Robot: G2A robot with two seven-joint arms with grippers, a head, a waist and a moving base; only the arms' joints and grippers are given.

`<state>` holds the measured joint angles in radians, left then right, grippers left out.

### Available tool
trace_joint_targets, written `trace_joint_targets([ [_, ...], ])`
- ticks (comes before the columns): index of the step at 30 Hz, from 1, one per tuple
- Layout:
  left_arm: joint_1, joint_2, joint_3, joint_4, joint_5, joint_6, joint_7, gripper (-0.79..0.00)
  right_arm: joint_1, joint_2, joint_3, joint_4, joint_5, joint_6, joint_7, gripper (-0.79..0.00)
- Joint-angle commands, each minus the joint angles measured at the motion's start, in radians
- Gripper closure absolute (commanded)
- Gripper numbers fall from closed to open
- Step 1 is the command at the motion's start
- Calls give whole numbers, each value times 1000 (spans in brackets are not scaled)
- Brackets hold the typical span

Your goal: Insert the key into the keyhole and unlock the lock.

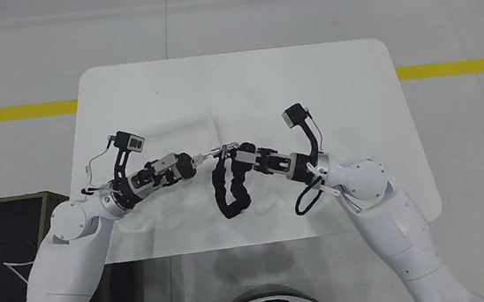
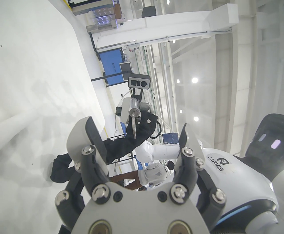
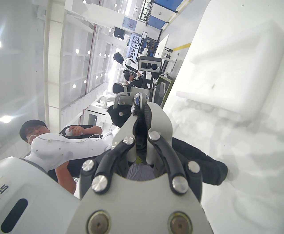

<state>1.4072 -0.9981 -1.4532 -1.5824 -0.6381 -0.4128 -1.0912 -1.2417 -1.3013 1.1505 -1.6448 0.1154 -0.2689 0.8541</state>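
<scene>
Top view: we see lock (image 1: 228,192) mid-table (image 1: 306,82) between both arms, its black fabric sleeve looping down toward robot. Left wrist view adds what top hides: key (image 2: 134,126) stuck in keyhole on silver cylinder face, and left gripper (image 2: 137,133) spread wide, gripping nothing, just short of key. Right wrist view: right gripper (image 3: 141,110) clenched on lock's sleeved end, metal tip poking past fingers.

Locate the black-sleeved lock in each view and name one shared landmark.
Top view: lock mid-table, in the right gripper.
Left wrist view: lock beyond the open left gripper.
Right wrist view: lock clamped in the right gripper.
Shared landmark: white table.
</scene>
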Motion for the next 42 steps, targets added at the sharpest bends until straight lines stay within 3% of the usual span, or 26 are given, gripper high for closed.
trace_joint_targets([
  [1, -3, -1, 3, 0, 9, 0, -6, 0, 4, 0, -5, 5, 2, 11, 0, 0],
  [26, -10, -8, 9, -3, 92, 12, 12, 0, -6, 1, -18, 1, -7, 61, -11, 0],
  [31, 28, -10, -13, -91, 280, -191, 96, 0, -35, 6, -3, -41, -16, 69, -29, 0],
  [42, 54, -28, -46, -116, 658, -599, 368, 0, -43, 14, 14, -66, -6, 77, -31, 0],
])
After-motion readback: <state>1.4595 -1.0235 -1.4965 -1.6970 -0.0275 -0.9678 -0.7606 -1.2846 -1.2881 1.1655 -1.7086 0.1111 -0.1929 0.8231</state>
